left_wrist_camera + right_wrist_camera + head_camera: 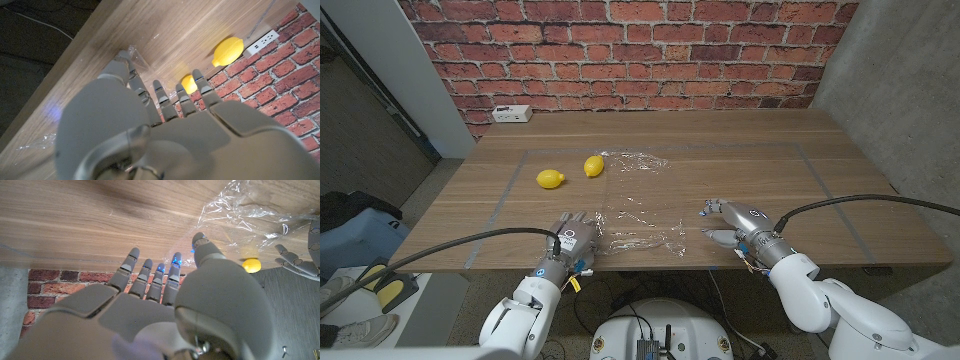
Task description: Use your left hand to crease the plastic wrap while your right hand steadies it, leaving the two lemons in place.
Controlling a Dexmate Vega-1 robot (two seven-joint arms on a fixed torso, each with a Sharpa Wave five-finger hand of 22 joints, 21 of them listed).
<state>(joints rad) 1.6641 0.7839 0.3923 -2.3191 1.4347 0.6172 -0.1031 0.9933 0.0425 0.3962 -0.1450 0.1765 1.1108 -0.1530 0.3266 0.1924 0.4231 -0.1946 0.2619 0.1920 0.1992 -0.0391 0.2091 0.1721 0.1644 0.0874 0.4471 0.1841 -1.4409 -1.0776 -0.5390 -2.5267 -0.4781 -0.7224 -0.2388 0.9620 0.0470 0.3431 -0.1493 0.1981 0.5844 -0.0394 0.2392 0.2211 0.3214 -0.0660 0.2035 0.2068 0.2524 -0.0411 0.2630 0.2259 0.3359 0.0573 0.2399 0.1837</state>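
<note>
Both hands sit at the near edge of the table with the work barely begun, as far as I can judge. I have my left hand point(576, 238) at the near left corner of the plastic wrap point(638, 212), fingers spread apart and gripping nothing; in the left wrist view the thumb side lies just beside a lifted corner of film, though I cannot tell whether it touches. My right hand point(732, 224) stands off the wrap's right edge, near it but apart, fingers extended and holding nothing.

No deliberate crease shows yet. The film looks wrinkled and glinting all over, but I see no folded line, and the right hand is not yet on the sheet to steady it. So I judge both the steadying and the creasing are still ahead.

From my left hand the wrap runs forward and away, its long axis pointing from the near table edge toward the brick wall, between my two hands. Its far end reaches about level with the far lemon point(594, 166), which lies just beside that end's left edge. The near lemon point(550, 179) lies ahead of my left hand, apart from the film.
</note>
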